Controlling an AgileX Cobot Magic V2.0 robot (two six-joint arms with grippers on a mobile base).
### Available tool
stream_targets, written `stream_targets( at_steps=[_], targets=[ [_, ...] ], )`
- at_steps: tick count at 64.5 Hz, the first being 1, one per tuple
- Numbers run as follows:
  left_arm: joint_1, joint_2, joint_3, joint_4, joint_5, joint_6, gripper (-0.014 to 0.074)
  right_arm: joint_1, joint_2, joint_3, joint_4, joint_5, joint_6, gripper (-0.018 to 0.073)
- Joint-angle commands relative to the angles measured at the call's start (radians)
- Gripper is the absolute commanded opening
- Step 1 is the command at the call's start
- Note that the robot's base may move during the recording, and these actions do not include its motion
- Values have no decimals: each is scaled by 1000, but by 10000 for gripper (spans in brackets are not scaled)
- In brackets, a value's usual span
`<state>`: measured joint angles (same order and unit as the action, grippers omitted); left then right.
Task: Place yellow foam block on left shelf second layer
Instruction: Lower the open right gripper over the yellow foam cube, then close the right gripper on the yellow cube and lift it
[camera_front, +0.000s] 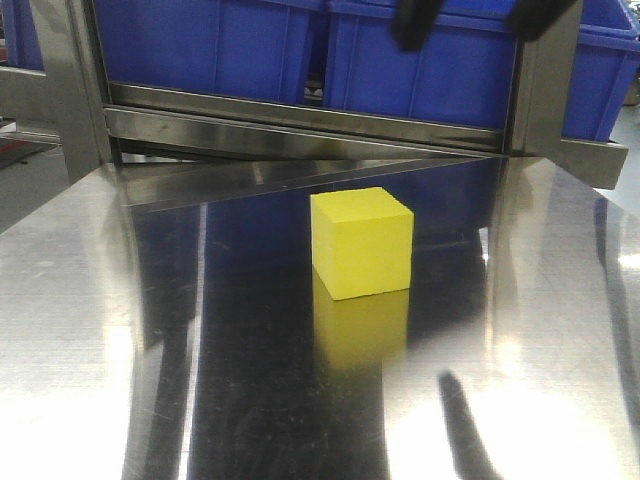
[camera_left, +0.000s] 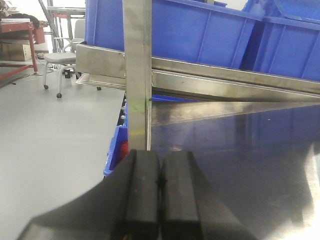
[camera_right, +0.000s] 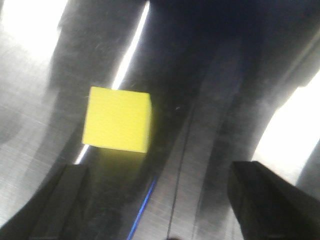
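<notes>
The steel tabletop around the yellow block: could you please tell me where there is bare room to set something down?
Wide bare steel lies left of the yellow foam block, right of it, and in front toward the near edge of the table. Behind it is tighter, closed by the shelf rail and blue bins, with the open right gripper overhead.

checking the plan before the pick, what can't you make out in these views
Shelf layers: the front view cuts the rack off at its top edge, so the second layer cannot be picked out.
Blue bins: contents hidden by their own walls.
Right gripper: the front view shows only two dark tips at the top edge.
Yellow foam block: clear in the right wrist view, outside the left wrist view.
</notes>
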<state>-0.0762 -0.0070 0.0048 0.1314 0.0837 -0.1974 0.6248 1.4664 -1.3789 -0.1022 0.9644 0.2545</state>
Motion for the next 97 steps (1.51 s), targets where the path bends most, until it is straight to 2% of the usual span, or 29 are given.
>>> stream_targets(
  at_steps=[1, 9, 25, 81, 85, 97],
  targets=[
    [-5, 7, 26, -2, -84, -4, 136, 35, 59, -108, -9, 12, 30, 625],
    [-5, 7, 26, -2, -84, -4, 136, 57, 160, -168, -9, 17, 60, 625],
    [-5, 7, 26, -2, -84, -4, 136, 58, 253, -171, -9, 11, 81, 625],
    [-5, 7, 26, -2, -90, -4, 136, 29, 396, -124, -2, -111, 91, 619],
    [-5, 7, 26, -2, -84, -4, 136, 29, 398, -114, -2, -122, 91, 587],
    [-5, 7, 26, -2, -90, -4, 136, 28, 397, -100, -2, -147, 90, 363]
  ],
)
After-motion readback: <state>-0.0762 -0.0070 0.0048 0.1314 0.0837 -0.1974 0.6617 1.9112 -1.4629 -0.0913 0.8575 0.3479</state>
